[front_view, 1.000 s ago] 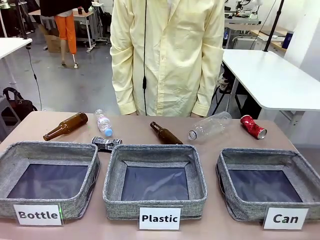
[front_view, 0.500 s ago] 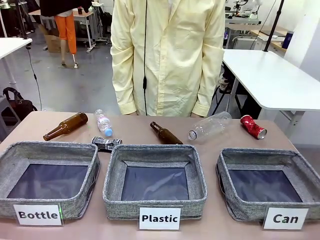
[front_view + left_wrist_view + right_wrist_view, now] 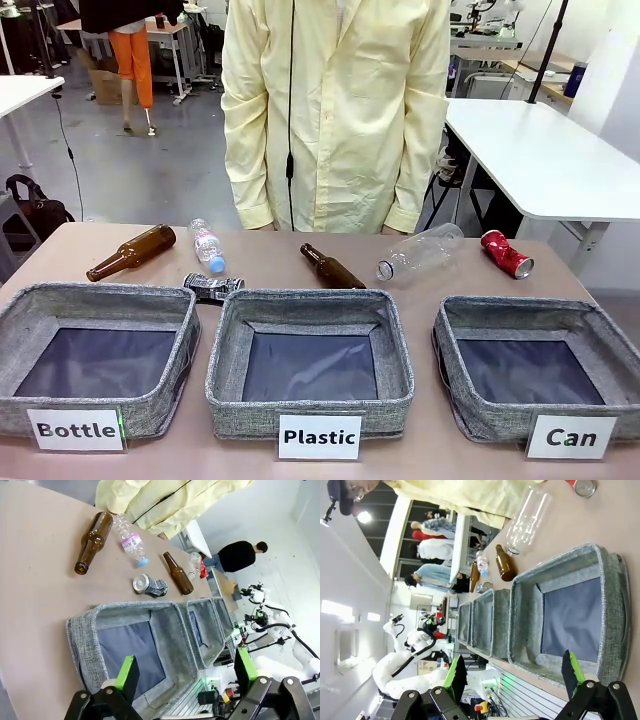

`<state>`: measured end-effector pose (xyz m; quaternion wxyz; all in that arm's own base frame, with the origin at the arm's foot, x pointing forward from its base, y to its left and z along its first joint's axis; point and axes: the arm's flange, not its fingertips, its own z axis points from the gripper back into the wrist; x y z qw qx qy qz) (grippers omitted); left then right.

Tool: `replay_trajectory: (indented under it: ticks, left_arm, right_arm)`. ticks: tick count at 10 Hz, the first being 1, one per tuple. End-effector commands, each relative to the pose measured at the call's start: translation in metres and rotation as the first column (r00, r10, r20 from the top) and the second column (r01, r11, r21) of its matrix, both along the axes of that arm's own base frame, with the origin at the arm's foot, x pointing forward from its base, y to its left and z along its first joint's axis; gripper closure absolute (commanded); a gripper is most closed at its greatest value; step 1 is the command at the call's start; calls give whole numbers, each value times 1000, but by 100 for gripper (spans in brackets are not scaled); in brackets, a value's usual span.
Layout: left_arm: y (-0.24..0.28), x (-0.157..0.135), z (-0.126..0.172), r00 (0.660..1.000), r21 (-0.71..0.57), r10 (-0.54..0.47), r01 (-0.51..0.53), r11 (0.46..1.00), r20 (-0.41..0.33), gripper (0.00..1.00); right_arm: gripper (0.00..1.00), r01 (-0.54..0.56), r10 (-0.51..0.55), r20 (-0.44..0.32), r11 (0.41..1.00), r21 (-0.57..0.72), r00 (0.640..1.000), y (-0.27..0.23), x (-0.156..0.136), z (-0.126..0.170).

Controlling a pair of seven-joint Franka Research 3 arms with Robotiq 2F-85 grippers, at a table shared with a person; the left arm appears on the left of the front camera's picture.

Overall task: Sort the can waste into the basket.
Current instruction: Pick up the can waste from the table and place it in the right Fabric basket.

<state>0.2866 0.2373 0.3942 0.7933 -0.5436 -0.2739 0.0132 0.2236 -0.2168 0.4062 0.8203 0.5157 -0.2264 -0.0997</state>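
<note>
The shiny red crushed can [image 3: 507, 253] lies at the far right of the table, just behind the grey "Can" basket [image 3: 520, 306], whose dark inside holds nothing. The black crushed can [image 3: 212, 287] rests at the far rim of the "Bottle" bin. In the left wrist view my left gripper [image 3: 186, 677] hangs open above the "Bottle" bin, with the black can [image 3: 150, 585] beyond it. In the right wrist view my right gripper [image 3: 513, 672] is open over the near wall of the "Can" basket [image 3: 612, 605]. The red can [image 3: 582, 486] lies past that basket's far side.
Two brown glass bottles [image 3: 132, 252] [image 3: 333, 268] and two clear plastic bottles [image 3: 208, 246] [image 3: 420, 252] lie along the far half of the table. The "Bottle" bin [image 3: 100, 295] and "Plastic" bin [image 3: 230, 350] stand left of the basket. A person in a pale yellow coat [image 3: 335, 110] stands at the far edge.
</note>
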Motion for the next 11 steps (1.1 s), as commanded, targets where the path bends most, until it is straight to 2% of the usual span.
replay_trajectory:
  ticks: [1,3,4,5,7,9,11]
  left_arm:
    - [1,0,0,1000,-16,-2,2,1000,28,0]
    - [1,0,0,1000,-16,-2,2,1000,28,0]
    - [1,0,0,1000,-16,-2,2,1000,28,0]
    - [1,0,0,1000,-16,-2,2,1000,28,0]
    - [1,0,0,1000,-16,-2,2,1000,28,0]
    - [1,0,0,1000,-16,-2,2,1000,28,0]
    - [1,0,0,1000,-16,-2,2,1000,28,0]
  right_arm:
    - [0,-5,5,36,1000,4,999,-3,2,2]
    - [0,-5,5,36,1000,4,999,-3,2,2]
    - [0,0,0,0,1000,-2,1000,0,-1,0]
    - [0,17,-17,9,997,-70,1000,12,0,8]
    - [0,40,-6,133,965,-259,991,52,6,44]
    - [0,-27,118,170,889,-457,978,98,19,76]
    - [0,-73,209,135,758,-648,969,146,43,96]
